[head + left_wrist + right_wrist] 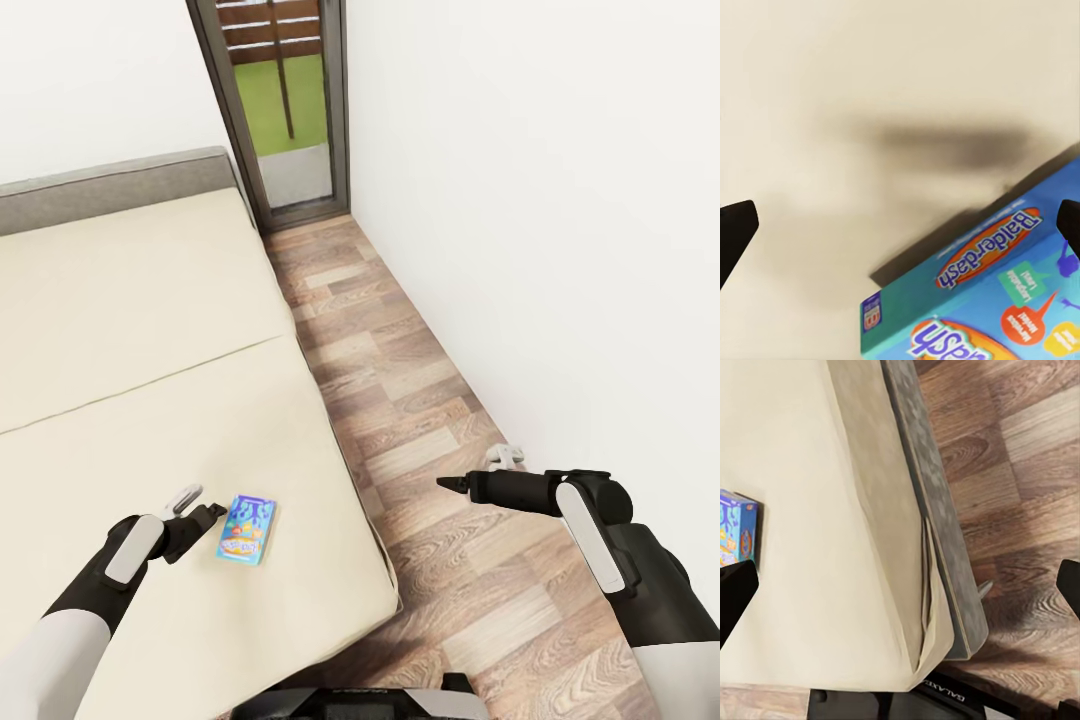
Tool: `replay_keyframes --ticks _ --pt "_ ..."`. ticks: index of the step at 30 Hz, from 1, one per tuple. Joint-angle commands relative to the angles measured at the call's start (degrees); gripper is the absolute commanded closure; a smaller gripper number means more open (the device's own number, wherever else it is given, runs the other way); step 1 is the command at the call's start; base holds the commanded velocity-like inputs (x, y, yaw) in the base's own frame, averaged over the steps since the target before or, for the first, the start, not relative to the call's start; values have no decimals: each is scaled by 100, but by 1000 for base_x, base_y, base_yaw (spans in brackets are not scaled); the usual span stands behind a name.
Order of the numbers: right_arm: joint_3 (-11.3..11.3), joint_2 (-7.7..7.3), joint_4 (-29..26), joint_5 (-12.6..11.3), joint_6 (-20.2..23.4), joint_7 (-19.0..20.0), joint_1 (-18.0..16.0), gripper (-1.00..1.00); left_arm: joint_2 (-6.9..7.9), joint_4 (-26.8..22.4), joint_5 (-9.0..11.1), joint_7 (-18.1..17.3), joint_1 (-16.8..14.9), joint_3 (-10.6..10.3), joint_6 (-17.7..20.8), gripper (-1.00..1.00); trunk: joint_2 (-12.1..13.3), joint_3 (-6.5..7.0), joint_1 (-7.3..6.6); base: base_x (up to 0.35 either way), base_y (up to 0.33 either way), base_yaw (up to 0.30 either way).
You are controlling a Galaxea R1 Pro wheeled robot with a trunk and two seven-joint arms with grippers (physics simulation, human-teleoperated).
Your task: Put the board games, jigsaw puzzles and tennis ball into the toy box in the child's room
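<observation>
Cream mattress of the low bed [150, 330] with its thin grey frame covers the left part of the head view, and a small blue-white flat board game box [247, 529] lies on it near the edge closest to the robot. The left gripper [196, 506] hangs just beside this box, on its left side, and I cannot see any contact. In the left wrist view its two dark fingertips [736, 232] stand wide apart at the opposite edges of the picture, with the box [990, 292] low between them; the box is cut off there, so only part of the cover and the word "Balderdash" can be read. A blurred dark shadow lies on the mattress [832, 90] above it.

The right gripper [478, 473] is over the brown wooden plank floor [420, 400], well apart from the box. Its fingers [735, 589] are also spread wide and hold nothing. The right wrist view shows the bed corner [945, 607], and a sliver of the box [736, 529] at the picture edge.

A dark-framed glass door [285, 110] stands behind, in the white wall [540, 200].
</observation>
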Motion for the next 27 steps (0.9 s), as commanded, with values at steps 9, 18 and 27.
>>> replay_keyframes --ticks 9,18,27 --pt "3 -3 -3 58 12 59 -4 -100 -1 -6 64 48 -2 5 21 -100 -3 -55 0 0 0 0" --pt "-51 1 -5 58 12 59 -4 -100 -6 -7 75 46 -2 3 21 -100 -3 -68 0 0 0 0" --pt "-168 4 -47 58 12 59 -4 -100 -21 -12 77 1 -4 3 21 -100 -3 -71 0 0 0 0"
